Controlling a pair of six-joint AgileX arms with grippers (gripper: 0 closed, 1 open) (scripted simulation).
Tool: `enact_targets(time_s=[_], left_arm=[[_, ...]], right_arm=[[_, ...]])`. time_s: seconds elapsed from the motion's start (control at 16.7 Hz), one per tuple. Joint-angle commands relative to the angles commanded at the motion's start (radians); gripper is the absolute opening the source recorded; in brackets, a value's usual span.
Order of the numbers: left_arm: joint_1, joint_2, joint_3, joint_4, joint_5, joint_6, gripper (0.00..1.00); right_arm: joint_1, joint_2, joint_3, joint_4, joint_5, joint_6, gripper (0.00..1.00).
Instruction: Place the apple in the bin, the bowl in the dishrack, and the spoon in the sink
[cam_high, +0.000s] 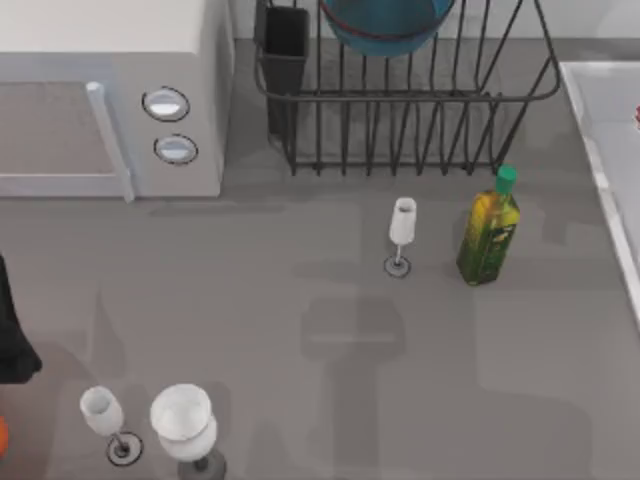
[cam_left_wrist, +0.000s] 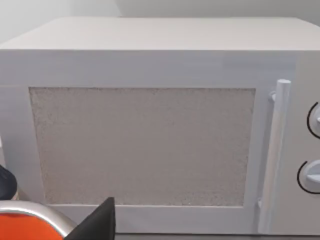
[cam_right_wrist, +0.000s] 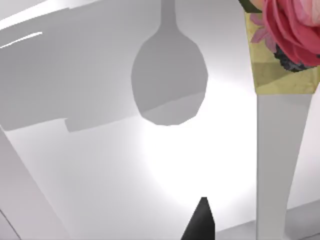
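Dishrack first, since we place everything else by it: it stands at the far edge of the table, and the bowl sits inside it among the upright bars, blue with a reddish rim, partly cut off by the top view's edge. The black cutlery cup occupies the rack's left corner. Just left of the rack is a white microwave, door shut, with two round knobs facing the table.

Right of the rack lies the sink, its pale rim running along the table's right side; a small red patch shows inside it at the picture's edge. In the right wrist view the right gripper hangs over a smooth white surface that carries a grey spoon-shaped shadow. Beside the shadow runs a straight white strip with a rose-patterned end; we cannot tell whether this is the spoon. Whether this gripper is released or clenched we cannot tell.

In front of the rack stand a small wine glass and, beside it, a green-capped oil bottle. Well away from the rack, near the table's front left, are two more glasses, close together.

The left arm is far left of the rack. The left gripper faces the microwave door, with an orange, metal-rimmed object close by; we cannot tell its state either.
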Motion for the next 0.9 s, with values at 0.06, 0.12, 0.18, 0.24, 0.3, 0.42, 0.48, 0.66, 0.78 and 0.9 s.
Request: enact_targets(time_s=[0.06,0.12,0.18,0.24,0.3,0.42,0.48,0.66,0.78,0.9], left_arm=[[0.000,0.000,0.000,0.000,0.000,0.000,1.00],[0.000,0.000,0.000,0.000,0.000,0.000,1.00],[0.000,0.000,0.000,0.000,0.000,0.000,1.00],[0.000,0.000,0.000,0.000,0.000,0.000,1.00],[0.000,0.000,0.000,0.000,0.000,0.000,1.00],[0.000,0.000,0.000,0.000,0.000,0.000,1.00],[0.000,0.000,0.000,0.000,0.000,0.000,1.00],[0.000,0.000,0.000,0.000,0.000,0.000,1.00],[0.000,0.000,0.000,0.000,0.000,0.000,1.00],[0.000,0.000,0.000,0.000,0.000,0.000,1.00]], right_arm=[[0.000,-0.013,-0.039,0.027,0.000,0.000,0.00],[0.000,-0.026,-0.081,0.056,0.000,0.000,0.00],[0.000,-0.040,-0.125,0.087,-0.001,0.000,0.00],[0.000,-0.054,-0.170,0.118,-0.001,0.000,0.00],[0.000,-0.067,-0.213,0.148,-0.001,-0.001,0.00],[0.000,-0.089,-0.290,0.201,-0.001,-0.002,0.00],[0.000,-0.098,-0.320,0.222,-0.001,-0.003,0.00],[0.000,-0.108,-0.355,0.246,-0.001,-0.004,0.00],[0.000,-0.108,-0.355,0.246,-0.001,-0.004,0.00],[0.000,-0.108,-0.355,0.246,-0.001,-0.004,0.08]])
